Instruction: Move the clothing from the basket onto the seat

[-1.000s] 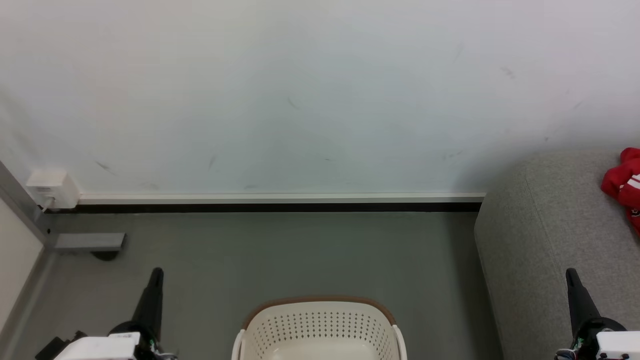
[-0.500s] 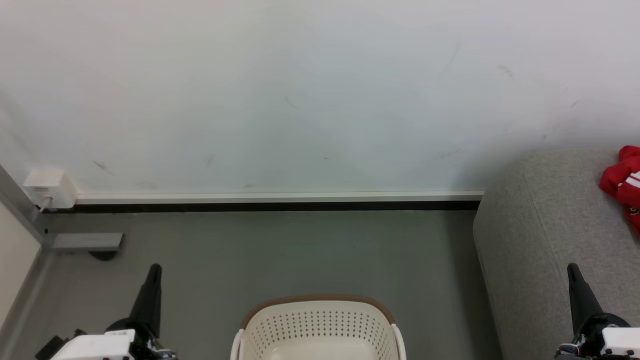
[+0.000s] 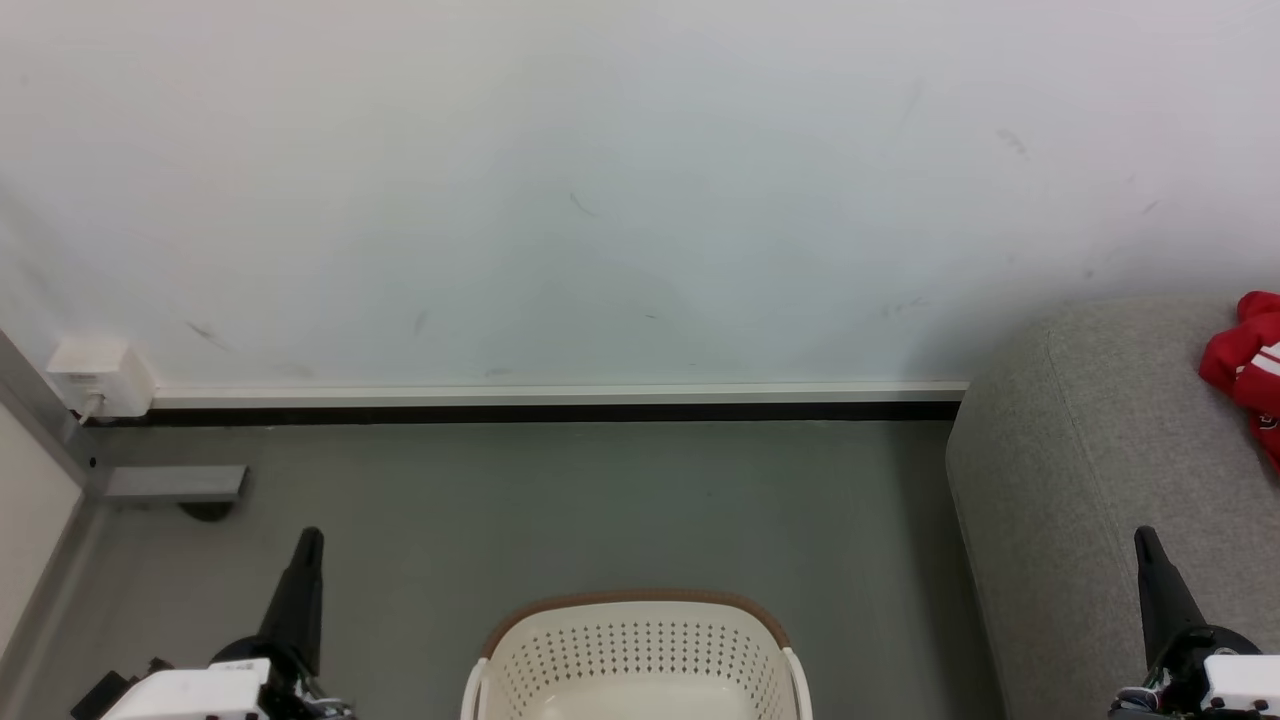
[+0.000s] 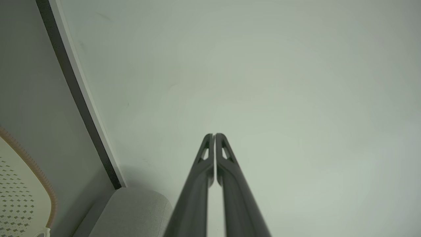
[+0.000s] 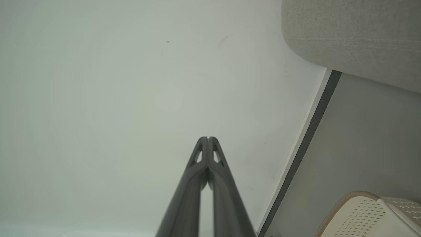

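Resting bunched on seat, clothing looks soft, light, limp; best pinched at thick fold; left end effector and right end effector both closed, holding nothing

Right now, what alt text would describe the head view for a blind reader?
A cream laundry basket sits on a grey floor before a pale wall. Red clothing lies on the grey sofa at right. The left gripper and right gripper, both shut, point upward.
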Robot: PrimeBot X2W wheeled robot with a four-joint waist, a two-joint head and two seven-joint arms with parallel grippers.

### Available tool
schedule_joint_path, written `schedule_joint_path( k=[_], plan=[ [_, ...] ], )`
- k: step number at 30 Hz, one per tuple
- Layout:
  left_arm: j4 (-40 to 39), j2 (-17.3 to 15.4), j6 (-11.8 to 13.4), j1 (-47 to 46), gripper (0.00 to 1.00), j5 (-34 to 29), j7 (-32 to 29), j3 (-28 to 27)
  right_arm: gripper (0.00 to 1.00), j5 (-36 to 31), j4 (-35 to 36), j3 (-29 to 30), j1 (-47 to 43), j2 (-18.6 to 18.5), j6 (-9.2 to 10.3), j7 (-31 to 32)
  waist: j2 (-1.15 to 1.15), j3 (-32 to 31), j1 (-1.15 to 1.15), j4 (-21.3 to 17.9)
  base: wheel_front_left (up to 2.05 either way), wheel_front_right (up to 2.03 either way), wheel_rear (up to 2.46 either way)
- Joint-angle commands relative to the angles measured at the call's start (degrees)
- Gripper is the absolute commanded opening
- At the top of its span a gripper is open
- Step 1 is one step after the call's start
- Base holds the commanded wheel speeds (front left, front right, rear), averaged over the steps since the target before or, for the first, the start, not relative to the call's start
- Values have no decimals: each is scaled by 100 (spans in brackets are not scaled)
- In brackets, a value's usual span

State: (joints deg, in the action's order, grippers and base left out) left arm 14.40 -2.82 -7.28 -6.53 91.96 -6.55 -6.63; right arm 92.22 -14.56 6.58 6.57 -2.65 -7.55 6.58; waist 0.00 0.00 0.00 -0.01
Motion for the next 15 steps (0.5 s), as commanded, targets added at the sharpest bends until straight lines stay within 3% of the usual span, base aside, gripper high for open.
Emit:
schedule_joint_path(
  k=[1,15],
  plan=[
    [-14,-10,-27,-38,0,66,-31,-14,0,21,28,22,37,-42,12,26,0,0,0,1,0,0,0],
    [-13,-10,-27,-38,0,66,-31,-15,0,21,28,21,37,-42,12,26,0,0,0,1,0,0,0]
  ],
)
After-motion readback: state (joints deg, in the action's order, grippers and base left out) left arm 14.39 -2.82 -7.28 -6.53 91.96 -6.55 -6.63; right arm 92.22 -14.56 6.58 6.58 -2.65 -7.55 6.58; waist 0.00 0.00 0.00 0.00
